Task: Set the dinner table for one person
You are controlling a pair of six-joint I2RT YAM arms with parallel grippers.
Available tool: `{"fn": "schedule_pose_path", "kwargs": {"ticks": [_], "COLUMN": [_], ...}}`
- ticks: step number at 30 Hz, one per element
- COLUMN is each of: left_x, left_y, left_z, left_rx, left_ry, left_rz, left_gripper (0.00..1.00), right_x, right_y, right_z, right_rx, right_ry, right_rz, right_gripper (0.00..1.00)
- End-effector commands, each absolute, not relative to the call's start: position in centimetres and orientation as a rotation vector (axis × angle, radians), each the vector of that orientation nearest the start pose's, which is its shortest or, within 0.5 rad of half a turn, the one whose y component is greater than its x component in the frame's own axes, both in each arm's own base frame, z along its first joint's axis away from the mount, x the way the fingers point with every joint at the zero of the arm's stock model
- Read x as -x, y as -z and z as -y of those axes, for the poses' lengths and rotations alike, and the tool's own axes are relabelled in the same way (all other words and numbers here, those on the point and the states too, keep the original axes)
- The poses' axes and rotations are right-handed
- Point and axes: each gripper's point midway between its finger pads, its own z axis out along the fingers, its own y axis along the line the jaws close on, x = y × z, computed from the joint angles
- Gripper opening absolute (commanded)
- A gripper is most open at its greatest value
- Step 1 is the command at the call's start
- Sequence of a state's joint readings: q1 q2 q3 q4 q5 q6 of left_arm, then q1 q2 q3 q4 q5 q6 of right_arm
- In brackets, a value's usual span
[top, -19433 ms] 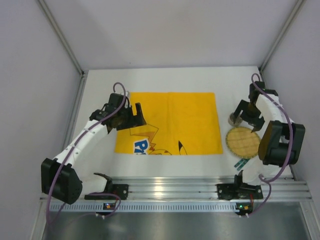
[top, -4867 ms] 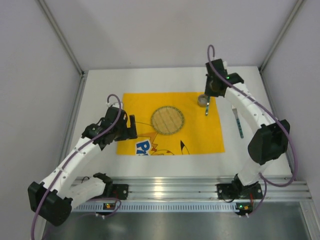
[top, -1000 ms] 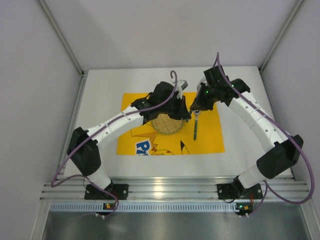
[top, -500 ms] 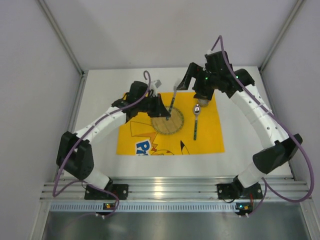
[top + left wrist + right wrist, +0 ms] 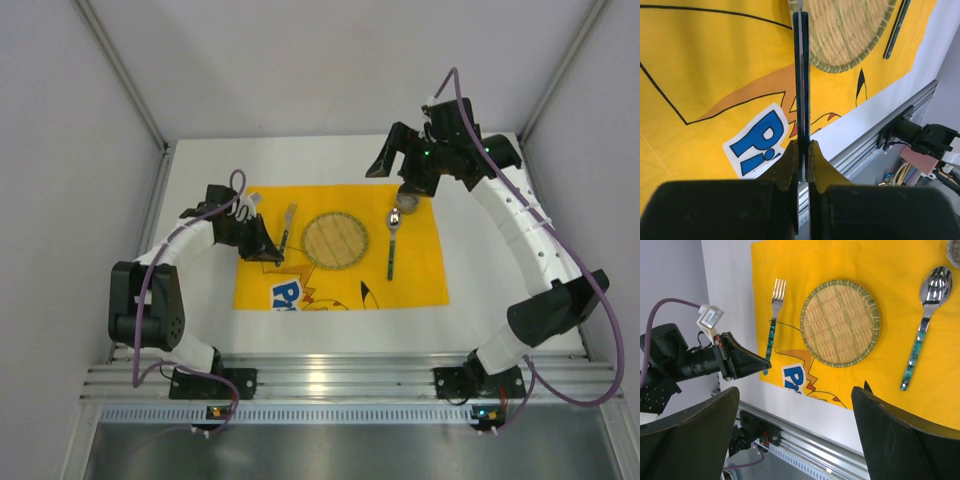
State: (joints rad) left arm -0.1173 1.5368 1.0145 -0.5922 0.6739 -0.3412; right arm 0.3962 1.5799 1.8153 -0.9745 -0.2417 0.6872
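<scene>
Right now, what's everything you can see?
table: one, white, under everything
mat: one, yellow with a cartoon print, middle of the table
plate: one, round woven straw, middle of the mat
spoon: one, silver with a green handle, right of the plate
fork: one, silver with a green handle, left of the plate
cup: one, greyish, beyond the spoon
rail: one, silver, near table edge
arms: two, white and black
left end effector: black, shut on the fork's handle
right end effector: black, open, above the mat
</scene>
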Motion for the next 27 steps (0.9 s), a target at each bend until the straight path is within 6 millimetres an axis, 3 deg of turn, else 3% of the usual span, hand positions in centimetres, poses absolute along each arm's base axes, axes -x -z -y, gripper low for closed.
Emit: {"fn": "schedule_pose_path", "kwargs": {"ticks": [1, 11, 24, 27], "left_x": [-28.7, -29.0, -29.6, -29.4], "left_y": [-11.4, -8.6, -5.4, -5.6], "left_z": [16.1, 14.6, 13.9, 13.7], "left_rx": [0.065, 0.196, 0.353, 0.337], "left_ry": [1.181, 1.08, 1.01, 0.989], "left_rz": [-2.646, -2.725, -2.745, -2.747], "left_gripper": [0.0, 0.0, 0.0, 0.15], "right_x": [-33.7, -32.1, -31.2, -31.1], "right_y": [-31.9, -29.2, -27.8, -27.6], "right_z": [-21.8, -20.9, -20.6, -20.6], "right_rx": [-0.172, -0.185, -0.185, -0.184], "right_ry": [-0.842, -0.812, -0.806, -0.801], "right_rz": [-2.394, -2.446, -2.468, -2.473], "right_gripper": [0.93, 0.93, 0.93, 0.93]}}
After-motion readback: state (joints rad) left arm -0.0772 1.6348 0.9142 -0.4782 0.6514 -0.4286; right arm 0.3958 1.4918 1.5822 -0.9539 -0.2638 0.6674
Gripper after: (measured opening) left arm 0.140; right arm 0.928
